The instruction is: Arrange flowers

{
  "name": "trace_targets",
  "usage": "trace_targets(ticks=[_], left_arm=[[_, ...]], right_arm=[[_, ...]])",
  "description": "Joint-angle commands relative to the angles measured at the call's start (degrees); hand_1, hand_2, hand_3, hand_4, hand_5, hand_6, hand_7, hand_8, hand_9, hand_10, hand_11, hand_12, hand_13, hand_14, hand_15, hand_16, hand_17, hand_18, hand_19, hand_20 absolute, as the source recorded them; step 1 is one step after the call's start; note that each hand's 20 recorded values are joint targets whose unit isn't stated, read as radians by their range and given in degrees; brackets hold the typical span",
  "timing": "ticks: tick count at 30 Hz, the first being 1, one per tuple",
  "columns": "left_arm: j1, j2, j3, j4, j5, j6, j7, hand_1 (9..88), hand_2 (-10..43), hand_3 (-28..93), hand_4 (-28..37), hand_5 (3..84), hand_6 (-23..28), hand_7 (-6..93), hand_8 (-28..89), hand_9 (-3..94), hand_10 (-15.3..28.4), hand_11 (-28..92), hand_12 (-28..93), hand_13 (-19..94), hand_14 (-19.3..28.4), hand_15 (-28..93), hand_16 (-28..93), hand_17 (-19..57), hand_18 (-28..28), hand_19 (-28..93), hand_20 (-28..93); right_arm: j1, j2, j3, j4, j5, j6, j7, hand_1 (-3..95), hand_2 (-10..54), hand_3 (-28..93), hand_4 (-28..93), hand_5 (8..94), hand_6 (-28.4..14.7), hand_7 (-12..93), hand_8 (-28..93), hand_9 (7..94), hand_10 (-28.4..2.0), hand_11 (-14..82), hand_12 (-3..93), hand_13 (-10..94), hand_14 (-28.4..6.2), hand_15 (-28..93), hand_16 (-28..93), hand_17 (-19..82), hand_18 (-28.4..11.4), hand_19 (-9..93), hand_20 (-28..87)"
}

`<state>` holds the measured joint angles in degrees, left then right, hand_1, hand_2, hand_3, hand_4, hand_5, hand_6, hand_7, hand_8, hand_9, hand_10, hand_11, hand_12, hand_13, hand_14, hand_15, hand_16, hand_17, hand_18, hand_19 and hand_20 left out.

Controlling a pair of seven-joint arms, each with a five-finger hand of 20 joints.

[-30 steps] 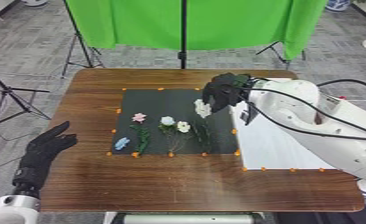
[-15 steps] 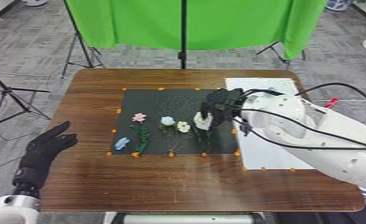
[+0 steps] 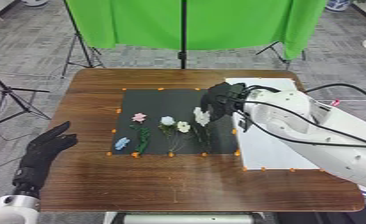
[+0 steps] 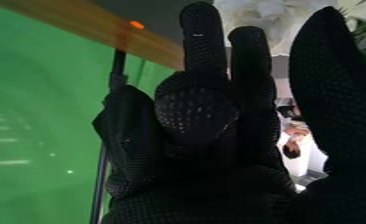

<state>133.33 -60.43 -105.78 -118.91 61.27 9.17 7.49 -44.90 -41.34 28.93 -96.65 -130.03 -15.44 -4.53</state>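
Note:
My right hand (image 3: 219, 101) is over the upper right part of the black mat, beside a large white flower (image 3: 202, 117). In the right wrist view my hand (image 4: 197, 117) has two fingers straight, others slightly bent, and a gap to the thumb; white petals (image 4: 259, 14) show beyond the fingertips, and contact is unclear. Farther left on the mat lie a cream flower (image 3: 183, 127), a pale blue-white flower (image 3: 167, 121), a pink flower (image 3: 139, 117) with a leafy stem, and a small blue flower (image 3: 122, 144). My left hand (image 3: 46, 147) is open near the table's left edge.
The black mat (image 3: 153, 102) has orange markers around its edges on the brown table (image 3: 188, 185). A white sheet (image 3: 268, 155) lies right of it, partly under my right arm. Beyond the table stands a green backdrop (image 3: 242, 27) on black stands.
My right hand first came nearer along the mat, then moved back a little toward the far side. The large white flower's head shifted nearer, then slightly back. My left hand kept still.

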Motion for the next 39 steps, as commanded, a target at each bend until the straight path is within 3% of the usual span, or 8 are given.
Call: trace_targets(ticks=[1,4,9,18,23,29,33,39], left_arm=[[0.45,-0.36,0.00,0.15,0.21,-0.57,-0.53,31.0,8.1,69,-12.8,38.4,6.2,8.7,-6,44.0,14.6,20,10,37,18.7,18,-2,6.1,12.6,15,14],[0.43,-0.18,0.06,0.19,0.17,-0.57,-0.37,31.0,8.2,69,-12.8,38.4,6.1,8.8,-6,44.0,14.5,20,10,37,18.7,18,-2,6.1,12.6,15,14],[0.39,-0.21,0.14,0.16,0.22,-0.59,-0.36,31.1,8.2,69,-12.8,38.5,6.2,8.7,-6,44.0,14.6,20,10,37,18.6,18,-2,6.1,12.6,15,14],[0.74,-0.54,-0.15,-0.03,0.33,-0.58,-0.41,31.1,8.3,69,-12.7,38.7,6.3,8.7,-6,44.1,14.6,20,10,37,18.6,18,-2,6.0,12.6,15,14],[1.15,-0.76,-0.35,-0.21,0.33,-0.38,-0.28,31.0,8.3,69,-12.6,38.8,6.3,8.6,-6,44.1,14.6,20,10,37,18.6,18,-2,6.0,12.6,15,14],[0.67,-0.58,-0.11,-0.01,0.36,-0.59,-0.49,31.0,8.3,69,-12.7,38.8,6.3,8.7,-6,44.1,14.6,20,10,37,18.5,18,-2,6.0,12.6,15,14],[0.89,-0.68,-0.25,-0.11,0.38,-0.56,-0.45,31.0,8.3,69,-12.8,38.8,6.3,8.7,-6,44.1,14.6,20,10,37,18.6,18,-2,6.0,12.6,15,14],[0.91,-0.70,-0.26,-0.11,0.39,-0.63,-0.62,31.0,8.3,69,-12.7,38.8,6.3,8.7,-6,44.1,14.6,20,10,37,18.5,18,-2,6.0,12.6,15,14]], right_arm=[[1.30,0.84,-1.55,-0.12,-0.16,4.31,0.08,36.5,-9.5,73,-23,59.0,7.2,22,-14,71.8,-10.2,17.3,21.6,85,-2.1,65,34,56,-15.4,93,59],[1.59,0.94,-4.03,0.37,-0.45,9.47,-0.21,45.3,-9.5,67,-24,64.4,6.5,27,-4,73.8,-9.6,18.6,21.9,86,-1.9,65,34,57,-15.1,93,60],[1.95,0.54,-6.60,1.02,-0.95,14.58,-0.78,52.9,-9.5,63,-25,71.0,4.8,34,3,80.5,-6.3,9.8,34.2,87,-1.1,65,34,58,-14.4,93,61],[2.17,0.64,-5.81,1.15,-1.26,14.31,-0.62,53.1,-9.5,63,-25,69.8,4.4,35,2,82.6,-6.1,8.1,37.0,87,-0.4,65,34,59,-13.9,93,61],[2.49,1.18,-2.62,1.46,-1.21,17.36,3.50,50.1,-9.5,64,-25,68.5,4.6,34,1,80.2,-6.9,13.0,33.1,87,-0.7,65,35,58,-14.0,93,62],[1.93,0.83,1.39,3.42,-1.17,17.39,16.09,45.2,-9.5,65,-23,65.8,3.6,30,3,73.5,-9.3,19.4,23.1,84,-1.8,65,35,57,-14.2,93,61],[0.89,-0.22,2.90,6.74,1.93,14.81,24.79,30.5,-9.5,69,-18,60.2,2.5,21,-9,70.8,-12.1,17.8,22.2,83,-4.0,65,35,56,-15.7,93,61],[0.04,-2.65,3.27,13.42,1.78,9.95,31.48,21.1,-8.3,65,-14,53.6,-0.4,12,-8,68.4,-15.4,14.2,21.5,82,-6.3,65,35,56,-17.5,93,61]])
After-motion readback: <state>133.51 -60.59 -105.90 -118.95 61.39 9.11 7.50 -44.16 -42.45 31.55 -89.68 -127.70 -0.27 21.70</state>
